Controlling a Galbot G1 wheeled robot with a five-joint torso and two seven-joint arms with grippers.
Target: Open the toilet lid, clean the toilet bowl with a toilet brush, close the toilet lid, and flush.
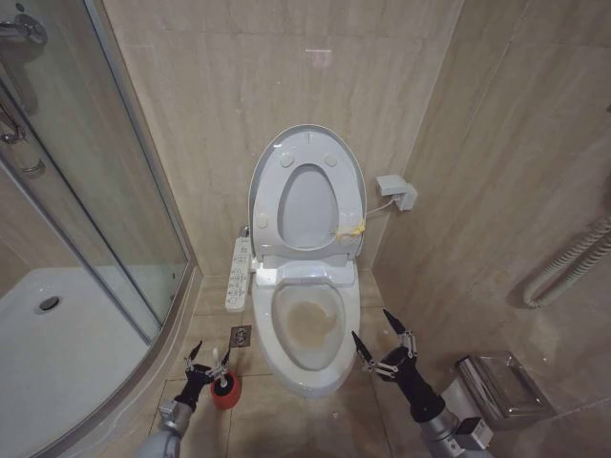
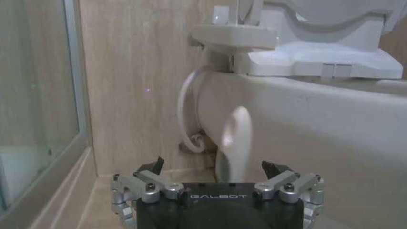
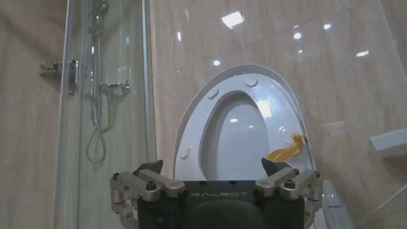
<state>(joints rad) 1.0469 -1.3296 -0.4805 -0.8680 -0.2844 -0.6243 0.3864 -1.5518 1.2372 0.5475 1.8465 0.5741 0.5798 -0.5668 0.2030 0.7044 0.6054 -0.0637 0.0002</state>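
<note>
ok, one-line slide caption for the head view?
Toilet lid raised, stained toilet bowl exposed; open left gripper over the toilet brush, right gripper open beside bowl.

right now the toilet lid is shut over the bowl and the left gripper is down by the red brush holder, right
Not quite. The toilet lid is raised, leaning back against the wall, and the stained toilet bowl is exposed, as the head view shows. The left gripper is indeed down by the red brush holder.
</note>
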